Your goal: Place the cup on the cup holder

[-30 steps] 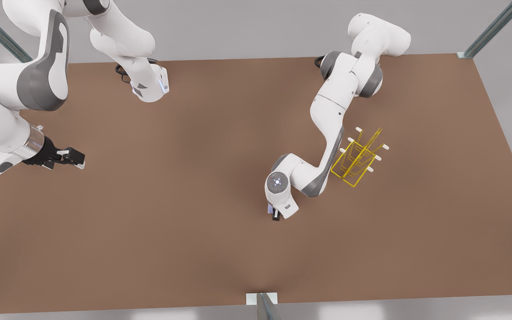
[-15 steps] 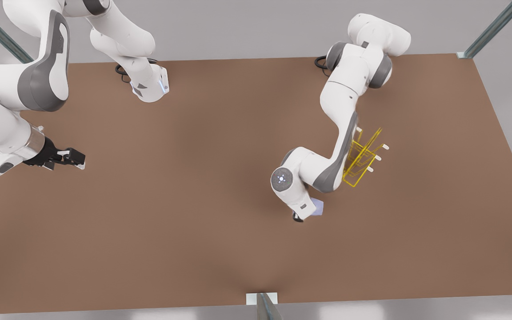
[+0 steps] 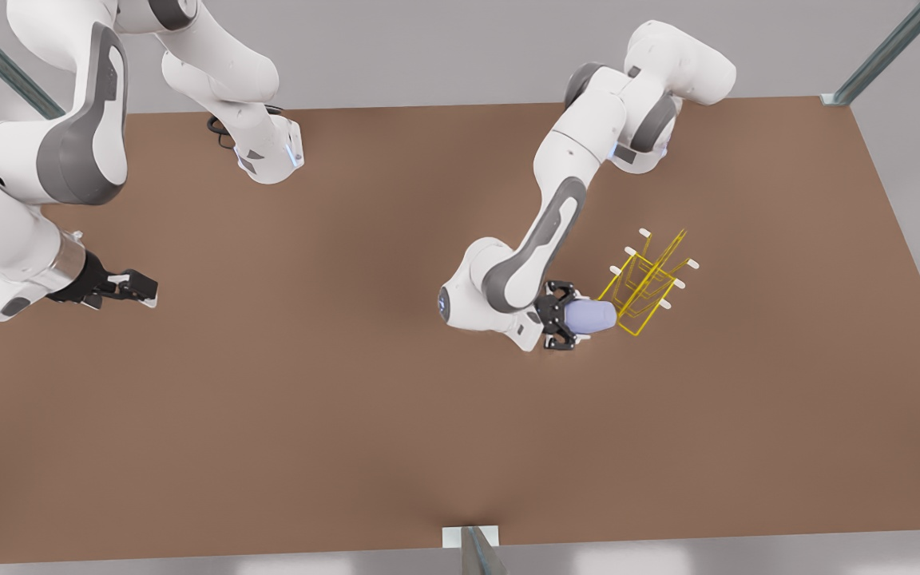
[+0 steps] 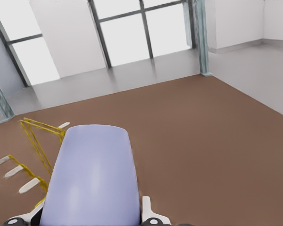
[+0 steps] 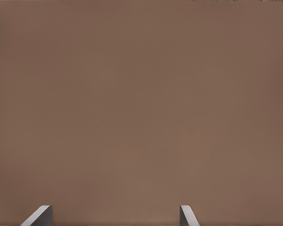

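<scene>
Cup point(image 3: 592, 317) hides left gripper point(image 3: 569, 326) jaws; right gripper point(image 3: 134, 286) waits apart.

Lavender-blue cup point(image 3: 592, 317), yellow white-tipped cup holder point(image 3: 645, 281), plain brown table point(image 3: 348, 399)

The bottom end of the cup point(image 4: 92, 179) runs off the edge of the left wrist view, so you cannot see how the left claw point(image 3: 565, 327) pinches it there, and the cup hides part of the yellow cup holder point(image 4: 35, 150) behind it. In the front view the cup covers the left corner of the cup holder point(image 3: 645, 283). In the right wrist view, the right claw point(image 3: 134, 287) shows just two finger tips point(image 5: 40, 215), cut off by the picture's edge.
</scene>
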